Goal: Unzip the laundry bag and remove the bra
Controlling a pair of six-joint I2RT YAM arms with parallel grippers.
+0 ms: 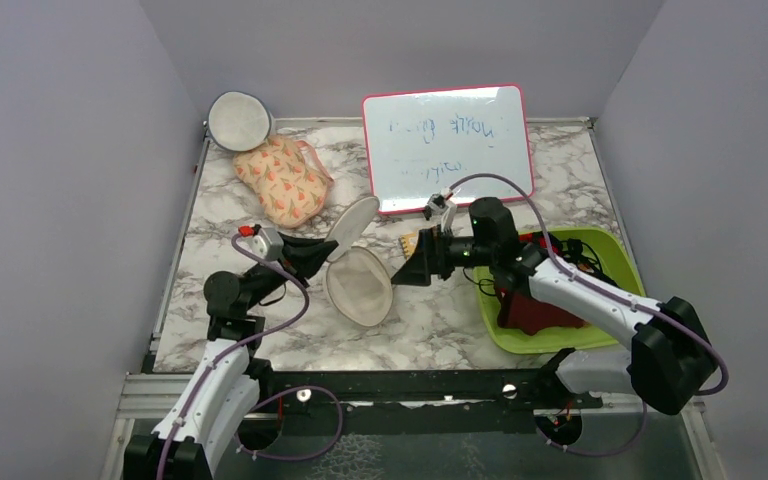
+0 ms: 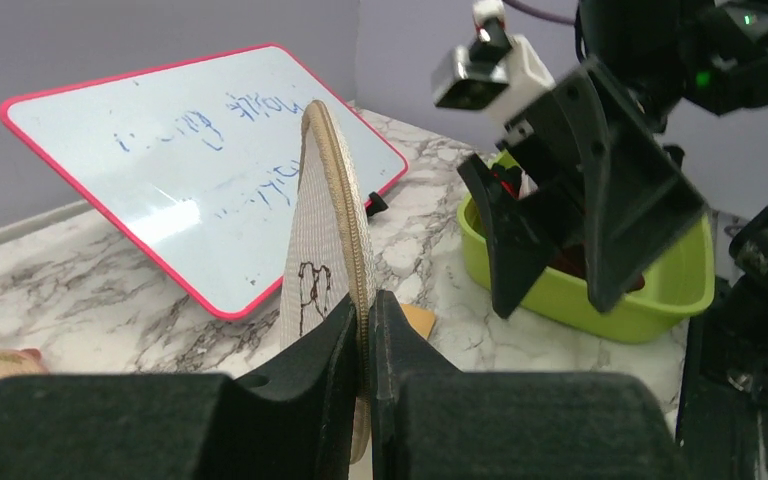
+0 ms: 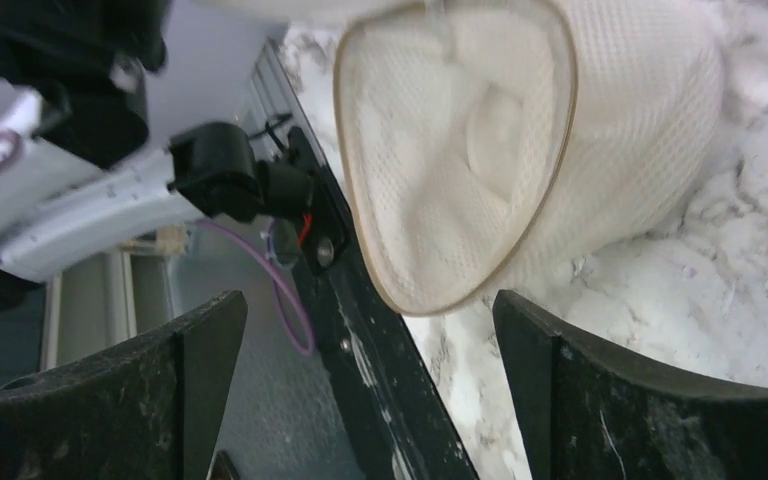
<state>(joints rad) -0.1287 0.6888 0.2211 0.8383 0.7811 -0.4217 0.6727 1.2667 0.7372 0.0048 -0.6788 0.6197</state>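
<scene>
Pinching cream round mesh laundry bag's (image 1: 360, 285) raised flap: left gripper (image 2: 363, 312). Right gripper's (image 1: 405, 272) jaws spread wide. White padding (image 3: 480, 150) inside. Pink-framed whiteboard's (image 1: 450, 145) blue scribbles unreadable.

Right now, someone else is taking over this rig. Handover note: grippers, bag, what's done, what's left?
Left gripper: shut on the rim of the laundry bag, holding its upper flap raised.
Right gripper: open and empty, lined up on the bag's mouth, not touching it.
Bag: between the two arms, unzipped and gaping like a clamshell. A white padded piece sits inside, likely the bra.
Done: the unzip.
Left: reach in with the right gripper, grip the padded piece and pull it out while the left keeps the flap up.
</scene>
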